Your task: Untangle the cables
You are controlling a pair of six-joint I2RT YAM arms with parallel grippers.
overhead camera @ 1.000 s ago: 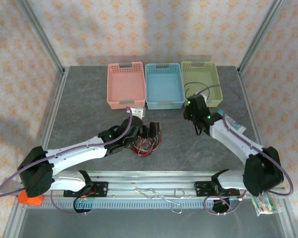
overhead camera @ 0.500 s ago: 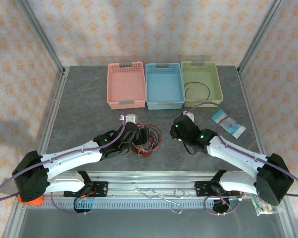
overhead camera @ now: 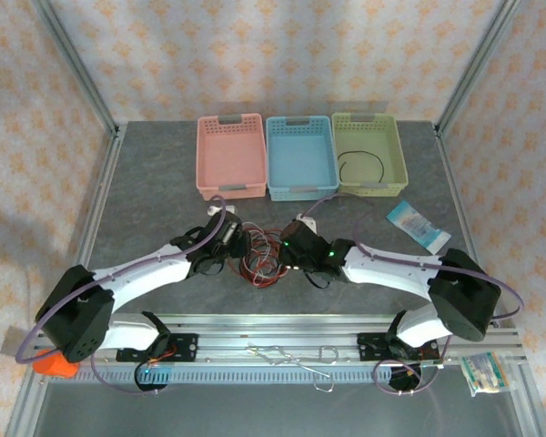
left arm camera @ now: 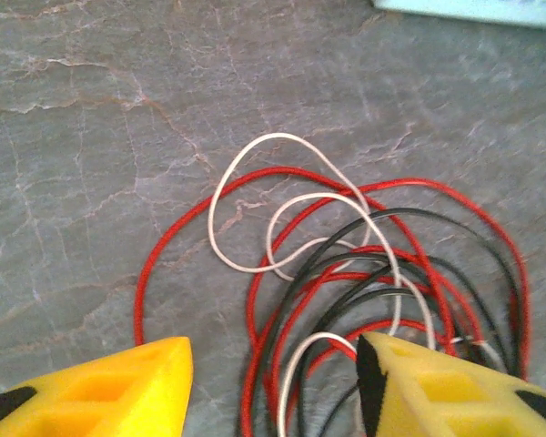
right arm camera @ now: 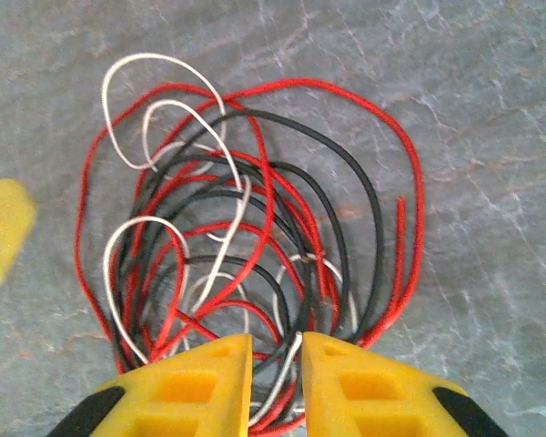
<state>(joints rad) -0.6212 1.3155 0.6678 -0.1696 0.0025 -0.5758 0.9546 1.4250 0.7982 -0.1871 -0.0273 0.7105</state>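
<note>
While both arms lean inward over the grey table [overhead camera: 146, 182], the left gripper [left arm camera: 273, 364] stands open astride the cables [left arm camera: 346, 273], a tangled heap mid-table; the right gripper [right arm camera: 276, 350] leaves only a slit around some strands, grip unclear.

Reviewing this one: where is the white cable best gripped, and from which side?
Pinch the white cable at its protruding loop end, coming straight down: that end lies flat on bare table, beyond the red and black cables, so probably nothing else gets caught.
</note>
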